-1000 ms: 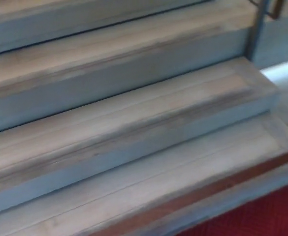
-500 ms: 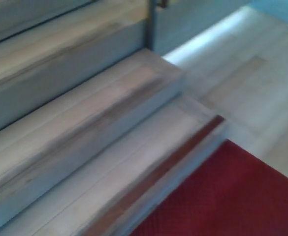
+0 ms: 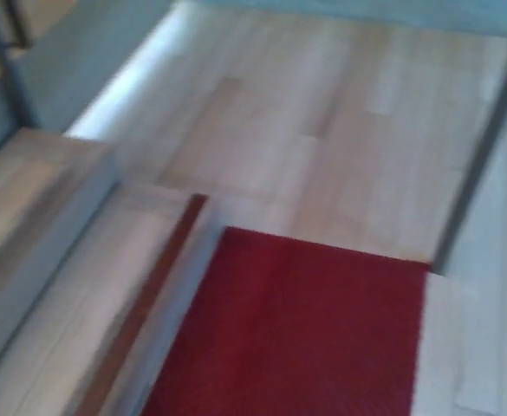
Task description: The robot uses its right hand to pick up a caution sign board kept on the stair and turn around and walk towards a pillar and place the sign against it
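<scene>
Sign board nowhere in view: the blurred head view takes in only flooring, with the stairs (image 3: 71,260) running off the near left, a red mat (image 3: 296,329) lying on the floor at the foot of the lowest step, and pale wood floor (image 3: 322,130) stretching to the far side. Neither hand shows, so whether any fingers are clamped on the board, apart or together cannot be told; the board itself may hang below or beside the picture's edge, or sit somewhere out of shot, and the picture does not settle which. A dark strip (image 3: 140,295) edges the lowest step, just beside the mat. A thin grey post (image 3: 2,65) rises at the far left by the upper step, and another slanted upright (image 3: 483,147) crosses the right side, its foot touching the mat's far right corner; whether this is the pillar named in the task is unclear. The soft, smeared look suggests the camera is swinging, which would fit the turning stage of the job, with the walk to the pillar and the setting-down judged not yet done. With no arm in shot, its pose cannot be described.
</scene>
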{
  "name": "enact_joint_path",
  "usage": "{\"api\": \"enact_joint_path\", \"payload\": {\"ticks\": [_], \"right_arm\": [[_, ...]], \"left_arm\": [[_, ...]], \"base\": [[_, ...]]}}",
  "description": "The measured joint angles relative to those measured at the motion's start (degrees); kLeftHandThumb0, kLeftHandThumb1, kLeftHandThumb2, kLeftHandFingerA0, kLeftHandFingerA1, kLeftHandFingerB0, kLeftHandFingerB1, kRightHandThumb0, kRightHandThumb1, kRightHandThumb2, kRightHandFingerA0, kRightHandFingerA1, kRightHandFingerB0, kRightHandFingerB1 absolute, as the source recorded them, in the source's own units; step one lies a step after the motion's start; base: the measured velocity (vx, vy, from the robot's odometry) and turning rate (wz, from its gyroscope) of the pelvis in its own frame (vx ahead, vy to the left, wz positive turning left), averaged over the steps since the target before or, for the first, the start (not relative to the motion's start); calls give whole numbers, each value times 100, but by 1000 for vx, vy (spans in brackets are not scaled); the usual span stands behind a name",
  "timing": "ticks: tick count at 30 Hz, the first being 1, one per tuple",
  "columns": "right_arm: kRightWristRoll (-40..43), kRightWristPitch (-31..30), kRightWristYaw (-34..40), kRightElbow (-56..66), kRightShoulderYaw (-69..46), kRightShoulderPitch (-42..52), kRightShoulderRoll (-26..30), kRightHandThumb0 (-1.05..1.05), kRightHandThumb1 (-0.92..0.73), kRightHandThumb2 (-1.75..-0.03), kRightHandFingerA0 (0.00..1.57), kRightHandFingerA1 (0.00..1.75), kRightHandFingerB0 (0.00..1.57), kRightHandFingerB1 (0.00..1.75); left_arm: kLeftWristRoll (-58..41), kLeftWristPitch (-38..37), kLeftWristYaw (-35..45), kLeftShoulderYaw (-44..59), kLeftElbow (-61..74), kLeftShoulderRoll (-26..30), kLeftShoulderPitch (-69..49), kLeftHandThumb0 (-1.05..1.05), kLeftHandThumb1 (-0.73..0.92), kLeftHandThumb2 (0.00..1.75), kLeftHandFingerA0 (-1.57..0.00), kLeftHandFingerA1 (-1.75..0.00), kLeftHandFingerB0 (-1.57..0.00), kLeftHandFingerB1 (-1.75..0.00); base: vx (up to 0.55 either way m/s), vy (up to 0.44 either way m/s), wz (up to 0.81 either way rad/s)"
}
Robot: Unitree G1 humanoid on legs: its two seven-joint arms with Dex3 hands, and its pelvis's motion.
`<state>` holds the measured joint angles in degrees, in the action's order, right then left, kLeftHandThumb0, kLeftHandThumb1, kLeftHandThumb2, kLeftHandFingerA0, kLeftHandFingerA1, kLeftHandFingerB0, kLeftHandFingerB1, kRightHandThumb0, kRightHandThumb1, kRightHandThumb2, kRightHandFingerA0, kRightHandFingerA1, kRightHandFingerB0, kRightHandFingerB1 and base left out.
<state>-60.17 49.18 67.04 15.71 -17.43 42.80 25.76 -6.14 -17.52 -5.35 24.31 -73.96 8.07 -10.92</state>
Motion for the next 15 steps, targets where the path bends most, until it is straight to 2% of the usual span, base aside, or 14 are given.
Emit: {"api": "enact_joint_path", "payload": {"ticks": [3, 6, 7, 12, 13, 15], "right_arm": [[34, 31, -128, 0, -7, -70, -31, -14, -64, -103, 87, 174, 71, 121], [93, 65, -220, 3, -11, -158, -74, -9, -60, -110, 85, 173, 69, 125], [114, 84, -279, 9, -7, -169, -117, -9, -60, -110, 85, 173, 69, 125], [203, 195, -411, 68, -13, -229, -280, -9, -60, -109, 85, 174, 69, 125], [216, 232, -443, 69, -14, -236, -319, -11, -57, -104, 104, 168, 74, 123], [217, 271, -490, 67, -19, -267, -342, -11, -57, -104, 104, 168, 74, 123]], "left_arm": [[1, -2, -7, -7, -2, -4, -12, -14, 60, 77, -133, -120, -109, -108], [0, -2, -15, -7, -9, -8, -19, -12, 59, 81, -137, -119, -110, -106], [0, 6, -25, -11, -20, -24, -13, -12, 59, 81, -137, -119, -110, -106], [-8, -51, -26, 13, 9, 87, 26, -10, 58, 83, -137, -118, -110, -106], [-11, -51, -26, 14, 5, 83, 24, -14, 60, 77, -140, -116, -113, -106], [-27, -51, -25, 33, 5, 83, 48, -14, 60, 77, -140, -116, -113, -106]], "base": [[-46, 89, -101], [49, 214, -112], [214, 333, -2], [189, 163, -78], [109, -19, -49], [147, -97, -38]]}}
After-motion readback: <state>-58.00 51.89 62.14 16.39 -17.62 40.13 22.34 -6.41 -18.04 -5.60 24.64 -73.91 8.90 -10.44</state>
